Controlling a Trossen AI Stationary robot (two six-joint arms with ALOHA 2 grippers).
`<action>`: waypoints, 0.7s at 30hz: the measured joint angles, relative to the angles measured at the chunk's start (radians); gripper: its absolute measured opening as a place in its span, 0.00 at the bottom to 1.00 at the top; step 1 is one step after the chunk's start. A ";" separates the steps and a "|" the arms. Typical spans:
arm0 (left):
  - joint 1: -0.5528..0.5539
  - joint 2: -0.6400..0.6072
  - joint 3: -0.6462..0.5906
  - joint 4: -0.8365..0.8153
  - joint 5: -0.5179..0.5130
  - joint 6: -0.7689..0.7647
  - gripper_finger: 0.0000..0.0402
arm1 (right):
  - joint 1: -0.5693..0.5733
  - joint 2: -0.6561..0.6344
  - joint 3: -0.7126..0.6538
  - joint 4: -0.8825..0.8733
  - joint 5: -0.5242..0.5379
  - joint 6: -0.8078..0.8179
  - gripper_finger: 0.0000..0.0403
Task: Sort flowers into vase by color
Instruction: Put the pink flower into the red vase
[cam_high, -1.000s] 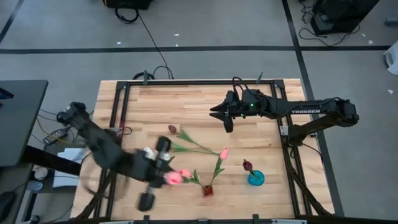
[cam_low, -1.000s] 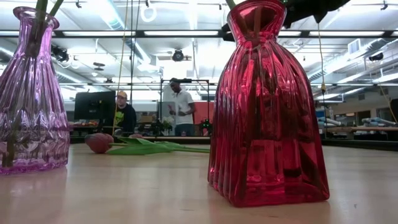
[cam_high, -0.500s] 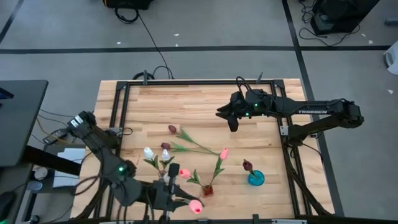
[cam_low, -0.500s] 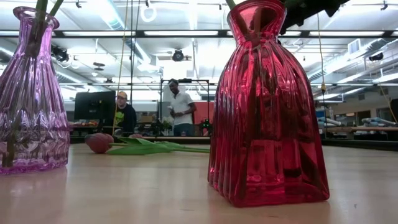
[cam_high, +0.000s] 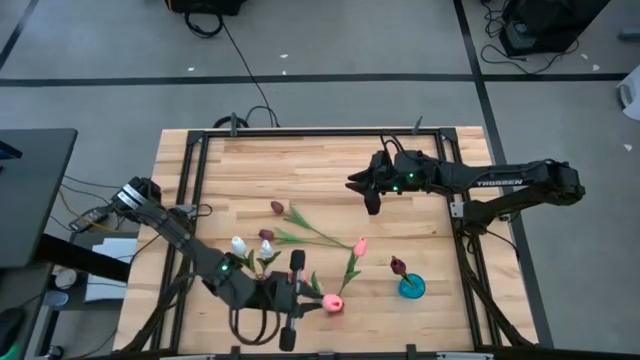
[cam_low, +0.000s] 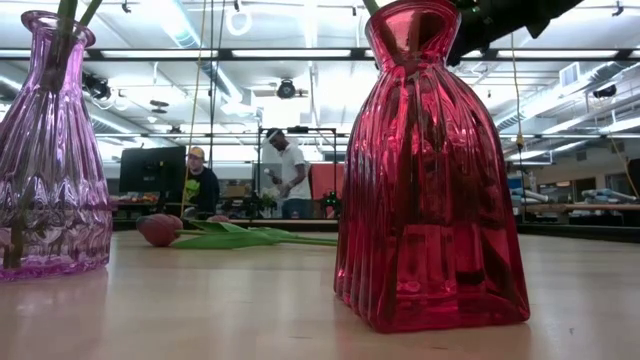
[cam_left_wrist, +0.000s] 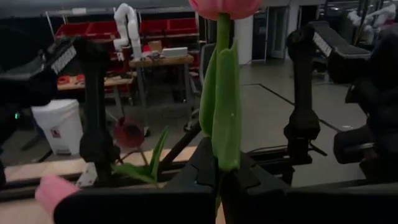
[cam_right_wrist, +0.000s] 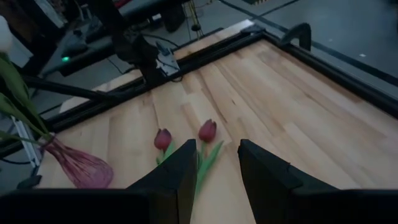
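Observation:
My left gripper (cam_high: 312, 300) is shut on a pink tulip (cam_left_wrist: 221, 106), whose head (cam_high: 333, 303) hangs over the red vase (cam_low: 430, 200) near the table's front edge. A second pink tulip (cam_high: 359, 245) leans out of that vase. White tulips (cam_high: 238, 243) stand in the purple vase (cam_low: 50, 160). A maroon tulip (cam_high: 398, 265) stands in the teal vase (cam_high: 411, 287). Two maroon tulips (cam_right_wrist: 163, 138) (cam_right_wrist: 207, 130) lie on the table. My right gripper (cam_high: 362, 192) hovers open above the table's far half, holding nothing. My left gripper pinches the pink tulip's stem (cam_left_wrist: 217, 163) between its two fingers, low down beneath the long leaf. The fingers come at it level, across the stem. The tulip stands upright above the fingers, its head up, lifted clear of the table.
A leafy green stem (cam_high: 310, 236) lies across the middle of the table between the vases. Black frame rails (cam_high: 190, 180) run along the table's edges. People stand in the room beyond the far edge (cam_low: 290, 175).
My left gripper has swung down and toward the table's right with the pink tulip, carrying its head first past the near edge and then over the red vase. It has stayed shut on the stem.

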 joint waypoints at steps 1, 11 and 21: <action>0.004 0.000 -0.020 0.020 0.001 -0.006 0.01 | 0.000 0.000 -0.005 0.000 0.000 0.000 0.33; 0.008 0.000 -0.088 0.085 -0.023 -0.009 0.01 | 0.000 0.000 -0.021 0.045 -0.005 0.000 0.33; 0.008 0.000 -0.088 0.003 -0.013 -0.073 0.16 | 0.000 0.000 -0.021 0.080 -0.027 0.003 0.33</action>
